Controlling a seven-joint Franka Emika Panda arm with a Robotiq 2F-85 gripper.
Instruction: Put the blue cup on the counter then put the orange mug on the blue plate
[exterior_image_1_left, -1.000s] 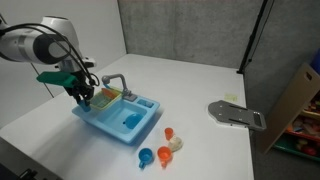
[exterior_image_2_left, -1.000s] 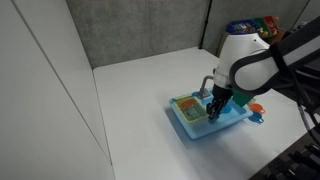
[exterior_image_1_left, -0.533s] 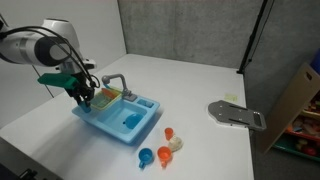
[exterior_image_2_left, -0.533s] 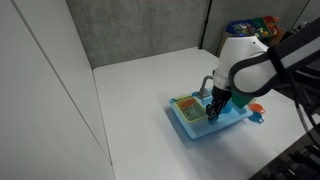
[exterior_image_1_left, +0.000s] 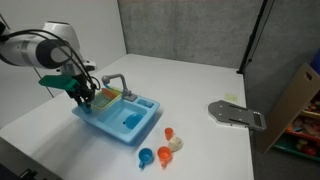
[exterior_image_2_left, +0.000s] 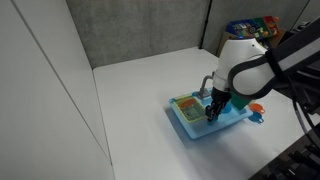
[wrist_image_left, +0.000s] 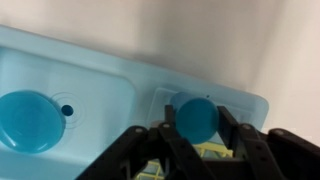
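My gripper (wrist_image_left: 195, 140) is opening around the blue cup (wrist_image_left: 195, 117), a small bright-blue round piece between the black fingers. It hangs over the rack end of the light-blue toy sink (exterior_image_1_left: 100, 118). The gripper also shows in both exterior views (exterior_image_1_left: 82, 97) (exterior_image_2_left: 211, 113). The blue plate (wrist_image_left: 30, 118) lies in the sink's basin beside the drain hole and shows in an exterior view (exterior_image_1_left: 130, 120). The orange mug (exterior_image_1_left: 163, 155) stands on the white counter (exterior_image_1_left: 200, 80) in front of the sink, apart from the gripper.
A small blue piece (exterior_image_1_left: 146, 155), another orange piece (exterior_image_1_left: 168, 133) and a cream piece (exterior_image_1_left: 177, 143) lie near the mug. The sink has a grey tap (exterior_image_1_left: 113, 80). A grey flat tool (exterior_image_1_left: 238, 115) lies further off. Dark wall panels stand behind.
The arm has shifted very slightly. The gripper is opening around the blue cup over the sink's rack end.
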